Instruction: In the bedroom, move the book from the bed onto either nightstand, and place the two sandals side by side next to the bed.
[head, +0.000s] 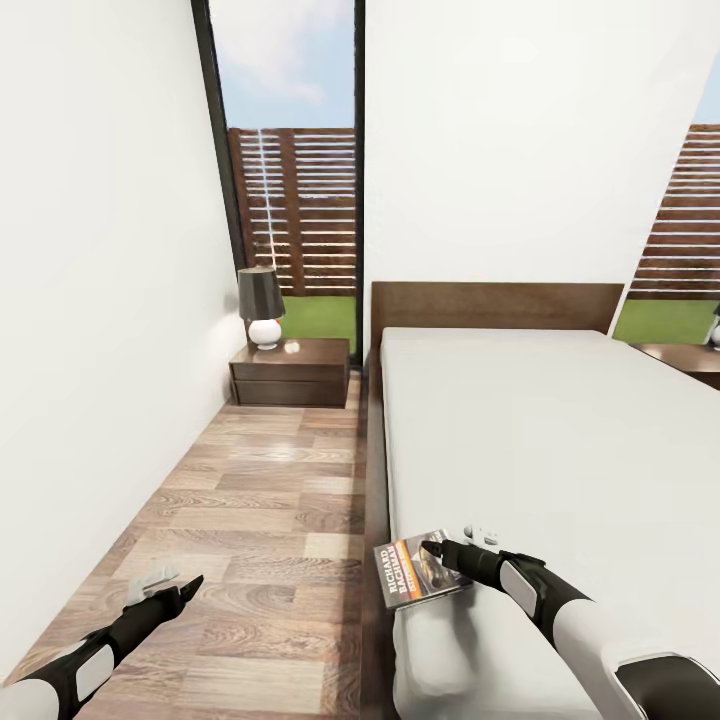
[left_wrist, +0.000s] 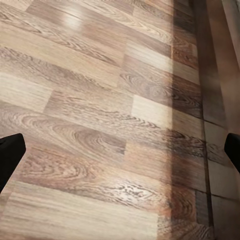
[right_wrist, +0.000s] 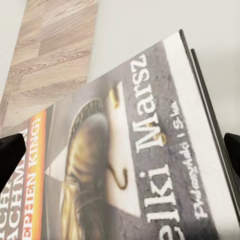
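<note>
My right gripper (head: 432, 549) is stretched out low over the near corner of the bed (head: 560, 440), its dark fingertips right at the book (head: 421, 575), which lies flat on the mattress close to the edge beside the floor. In the right wrist view the book's cover (right_wrist: 135, 165) sits between two black fingertips (right_wrist: 11, 155) set wide apart at either side, so I judge the jaws wide and not yet closed on anything. To do this step well, I would bring the fingers down across the thin edges of the book, squeeze squarely, and lift level so the paperback does not slip or fan open. The book is slim and flat, with a glossy printed cover: an orange stripe, a dark band with white lettering, and a greyish picture. The mattress under it is plain off-white and soft-looking, held in a dark brown wooden frame with a matching headboard. My left gripper (head: 170, 588) hangs idle above the floor (head: 270, 500), its fingertips spread wide in the left wrist view over grey-brown wood planks with strong grain. Farther off, against the white wall by a tall window, stands the nightstand (head: 290, 371), a low dark brown cabinet with a shiny top, carrying a lamp (head: 261, 305) with a dark shade and round white base.
</note>
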